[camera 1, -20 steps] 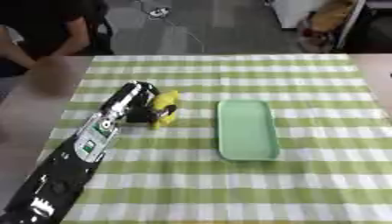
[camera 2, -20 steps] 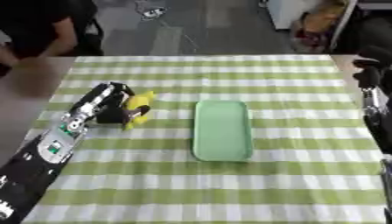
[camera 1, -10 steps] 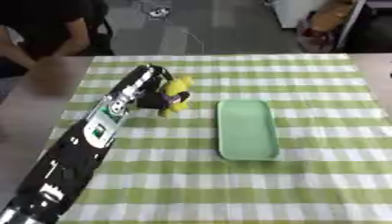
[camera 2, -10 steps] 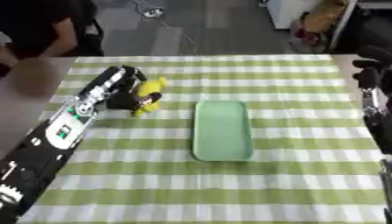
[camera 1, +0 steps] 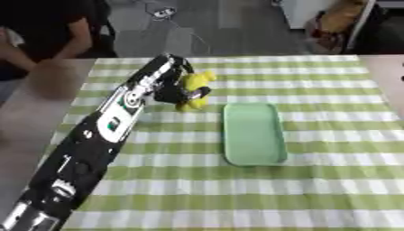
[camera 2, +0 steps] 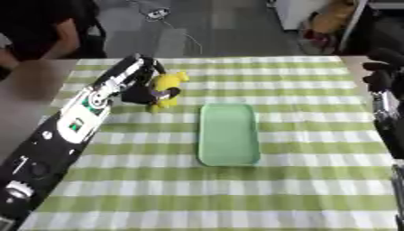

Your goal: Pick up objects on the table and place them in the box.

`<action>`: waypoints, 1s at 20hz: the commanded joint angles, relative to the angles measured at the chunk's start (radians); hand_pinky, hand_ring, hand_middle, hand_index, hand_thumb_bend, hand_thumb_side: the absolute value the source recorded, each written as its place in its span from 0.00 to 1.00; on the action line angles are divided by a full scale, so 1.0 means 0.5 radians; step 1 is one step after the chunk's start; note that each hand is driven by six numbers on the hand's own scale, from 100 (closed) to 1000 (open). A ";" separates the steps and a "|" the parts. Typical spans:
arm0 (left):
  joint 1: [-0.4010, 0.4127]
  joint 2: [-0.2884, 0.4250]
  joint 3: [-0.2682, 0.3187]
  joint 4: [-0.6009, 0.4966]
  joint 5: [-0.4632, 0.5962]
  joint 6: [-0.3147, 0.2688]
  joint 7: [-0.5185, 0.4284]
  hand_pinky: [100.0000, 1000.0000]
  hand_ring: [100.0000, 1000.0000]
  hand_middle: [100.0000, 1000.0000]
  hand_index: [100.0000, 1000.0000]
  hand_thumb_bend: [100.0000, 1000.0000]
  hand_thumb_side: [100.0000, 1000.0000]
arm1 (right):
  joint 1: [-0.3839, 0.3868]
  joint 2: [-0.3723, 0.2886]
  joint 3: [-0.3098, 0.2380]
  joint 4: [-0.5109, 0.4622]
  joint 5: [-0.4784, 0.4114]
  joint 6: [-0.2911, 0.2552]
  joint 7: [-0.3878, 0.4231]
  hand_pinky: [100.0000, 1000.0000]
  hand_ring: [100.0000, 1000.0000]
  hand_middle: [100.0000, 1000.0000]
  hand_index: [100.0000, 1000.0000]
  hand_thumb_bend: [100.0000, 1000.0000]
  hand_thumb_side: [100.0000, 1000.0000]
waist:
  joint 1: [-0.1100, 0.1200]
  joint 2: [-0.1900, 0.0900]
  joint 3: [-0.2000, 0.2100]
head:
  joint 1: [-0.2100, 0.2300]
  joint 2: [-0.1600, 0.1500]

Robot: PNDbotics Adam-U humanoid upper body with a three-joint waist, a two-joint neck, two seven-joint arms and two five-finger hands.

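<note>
1. While the left hand (camera 1: 177,88) is keeping its fingers curled round the yellow toy (camera 1: 194,89), the toy is hanging clear of the checked tablecloth (camera 1: 315,189), higher and further toward the table's far edge than a second ago, when it was sitting lower beside the arm.
2. The left arm is stretching out from the near left corner and is carrying the toy just beyond the far left corner of the green tray (camera 1: 252,134), which is lying near the middle of the table with nothing in it.
3. The lift appears done, so the pick is looking finished and the carry over the tray is the step in hand.
4. The toy is not yet over the tray; a short move toward the right and nearer the front edge would bring it above the tray's far end.
5. The right hand (camera 2: 380,74) is idling at the table's right edge, fingers curled, holding nothing.
</note>
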 commanded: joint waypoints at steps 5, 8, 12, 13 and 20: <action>-0.112 -0.039 -0.027 -0.015 -0.056 -0.025 -0.034 0.00 0.00 0.09 0.22 0.44 0.35 | -0.032 -0.016 -0.004 -0.030 -0.011 -0.004 0.003 0.66 0.74 0.75 0.85 0.12 0.81 | -0.001 -0.025 -0.006 | 0.018 -0.017; -0.158 -0.089 -0.043 0.010 -0.098 -0.043 -0.049 0.00 0.00 0.09 0.22 0.44 0.34 | -0.035 -0.013 -0.002 -0.031 -0.013 -0.005 0.006 0.66 0.74 0.75 0.85 0.12 0.81 | -0.004 -0.022 -0.009 | 0.027 -0.020; -0.237 -0.164 -0.069 0.058 -0.177 -0.077 -0.074 0.00 0.00 0.09 0.22 0.44 0.34 | -0.040 -0.005 0.002 -0.034 -0.018 -0.008 0.009 0.66 0.74 0.75 0.85 0.12 0.81 | -0.012 -0.016 -0.022 | 0.042 -0.022; -0.259 -0.184 -0.077 0.073 -0.202 -0.088 -0.081 0.00 0.00 0.09 0.22 0.44 0.34 | -0.043 -0.003 0.004 -0.035 -0.020 -0.009 0.010 0.66 0.74 0.75 0.85 0.12 0.81 | -0.013 -0.014 -0.027 | 0.047 -0.023; -0.342 -0.317 -0.091 0.189 -0.345 -0.164 -0.097 0.00 0.00 0.09 0.22 0.44 0.34 | -0.056 0.011 0.008 -0.041 -0.028 -0.012 0.011 0.66 0.74 0.75 0.85 0.12 0.81 | -0.022 -0.008 -0.047 | 0.066 -0.033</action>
